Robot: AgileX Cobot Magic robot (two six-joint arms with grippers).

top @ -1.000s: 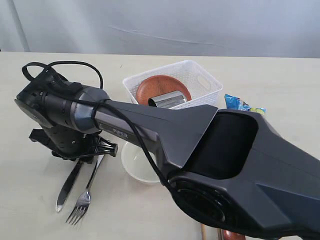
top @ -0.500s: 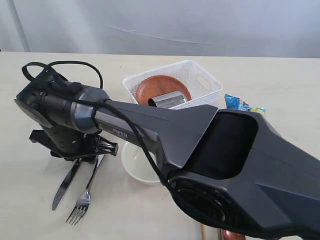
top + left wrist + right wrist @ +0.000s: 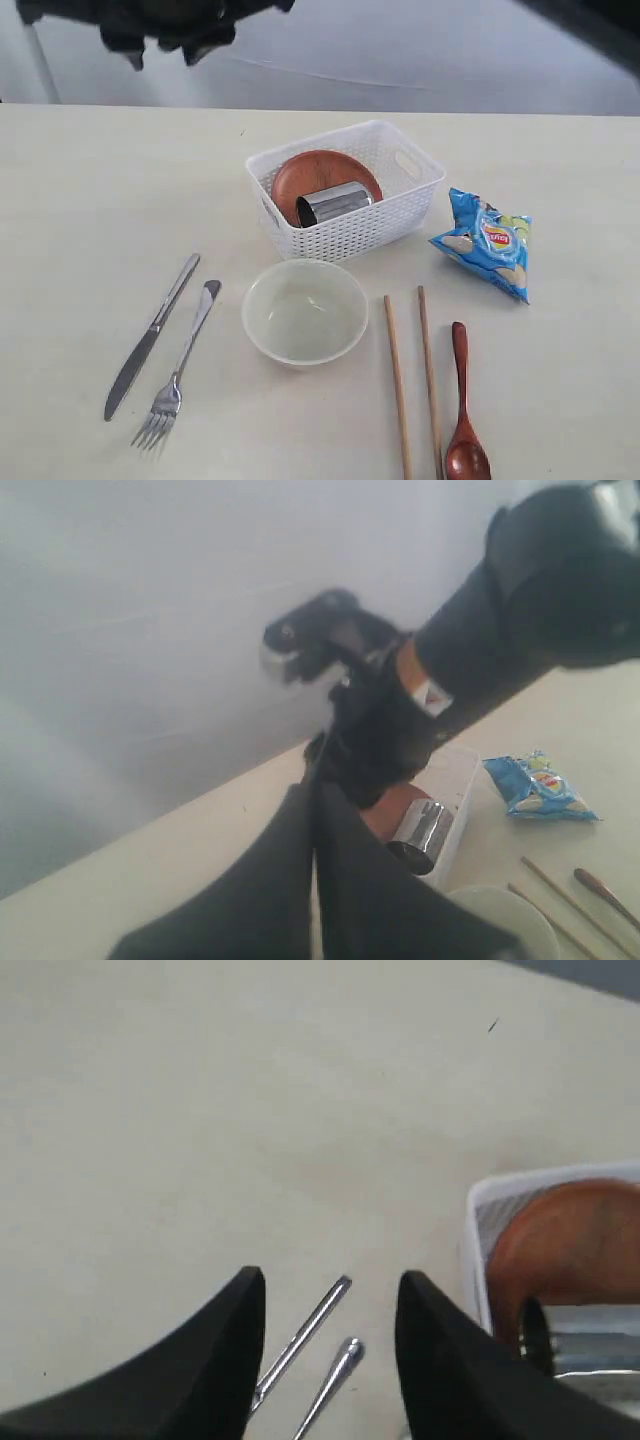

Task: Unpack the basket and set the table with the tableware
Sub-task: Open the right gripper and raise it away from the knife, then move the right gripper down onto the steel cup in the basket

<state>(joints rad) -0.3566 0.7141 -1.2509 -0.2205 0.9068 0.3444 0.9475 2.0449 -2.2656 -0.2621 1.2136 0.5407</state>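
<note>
The white basket [image 3: 345,190] holds the reddish-brown plate [image 3: 325,172] and the steel cup [image 3: 335,204], which lies on its side. On the table [image 3: 80,200] in front are the cream bowl [image 3: 305,312], knife [image 3: 150,335], fork [image 3: 180,370], two chopsticks [image 3: 397,385] and the wooden spoon [image 3: 465,400]. My right gripper [image 3: 332,1280] hangs open and empty high above the knife [image 3: 300,1340] and fork [image 3: 335,1370] handles, next to the basket [image 3: 475,1230]. My left gripper [image 3: 313,790] is shut on nothing, looking toward the cup [image 3: 425,835].
A blue chips bag [image 3: 487,243] lies right of the basket. Dark parts of the raised right arm [image 3: 165,25] cross the top left of the exterior view, and the same arm [image 3: 480,650] looms over the basket in the left wrist view.
The right arm, which filled the exterior view over the knife and fork, has lifted up and out to the top edge. The knife and fork stay on the table.
</note>
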